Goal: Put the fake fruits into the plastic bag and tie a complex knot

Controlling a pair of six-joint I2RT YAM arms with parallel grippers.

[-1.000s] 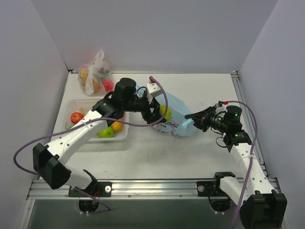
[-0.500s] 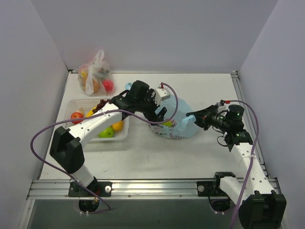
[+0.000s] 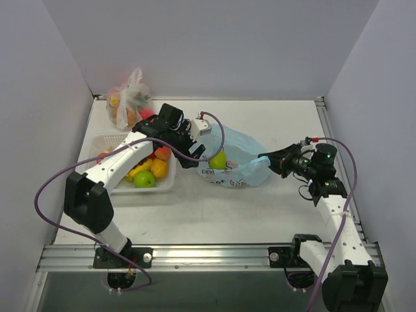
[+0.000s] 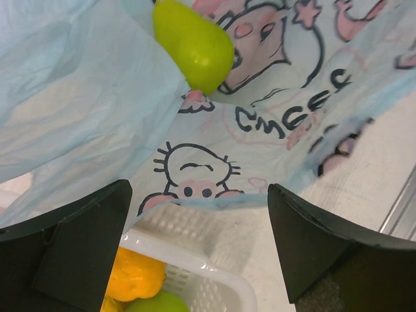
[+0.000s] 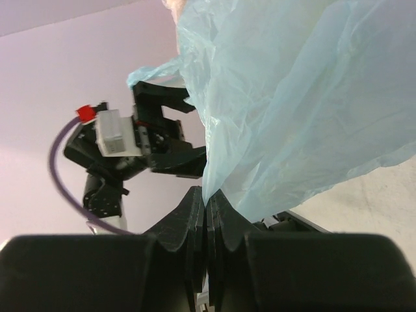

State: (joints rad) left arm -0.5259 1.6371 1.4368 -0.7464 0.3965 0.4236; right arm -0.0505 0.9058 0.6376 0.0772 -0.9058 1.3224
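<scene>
The plastic bag point(image 3: 250, 170) lies on the table point(image 3: 195, 214), just beside the white basket point(image 3: 104, 140). The right gripper point(image 5: 206, 195) is clamped flat on a fold of the bag's edge. The left gripper point(image 4: 198, 192) stands fully spread and empty over the bag mouth. One yellow-green fake fruit point(image 4: 192, 45) rests inside.

Handling, as judged:
- The film is likely thin, limp and slippery. Grip it at gathered edges or handles, never a single stretched layer.
- The fake fruits point(image 3: 144, 180) in the basket are likely light, rigid and glossy. Grasp each across its widest part.
</scene>
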